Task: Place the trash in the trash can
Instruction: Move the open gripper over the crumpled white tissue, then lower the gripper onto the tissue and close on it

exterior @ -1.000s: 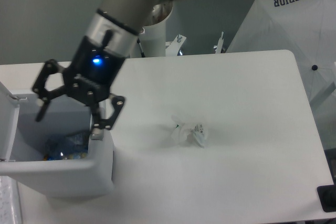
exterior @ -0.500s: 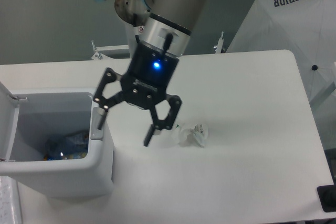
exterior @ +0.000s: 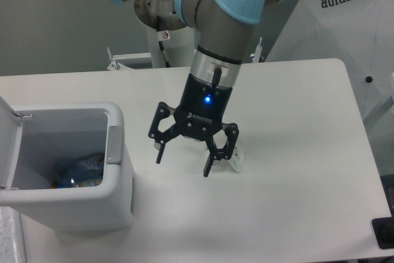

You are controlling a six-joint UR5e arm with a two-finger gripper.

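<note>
At the left edge of the table (exterior: 295,90) stands the trash can (exterior: 117,198), its hinged lid (exterior: 7,146) thrown back and its grey tab (exterior: 113,145) showing on the right rim; down inside, a bluish, glinting shape looks like the bottle (exterior: 77,170), so that piece appears to be dealt with already. Further right, near the middle of the table, the gripper (exterior: 183,159) hangs with its fingers pointing down and its jaws spread wide, holding nothing. Only a small part of the crumpled white wad (exterior: 236,154) shows, on the surface just beside the right-hand finger and mostly hidden behind it, well apart from the can. The gripper's centre seems to sit a little to the left of the wad, though how high the fingertips are above the surface cannot be told from this one view. The step in hand, then, reads as the approach to the second piece of trash. The next move calls for a slight shift to the right so the wad lies between the fingers, a descent to the surface, and a gentle closing on something soft and light that could easily be nudged aside instead of caught.
</note>
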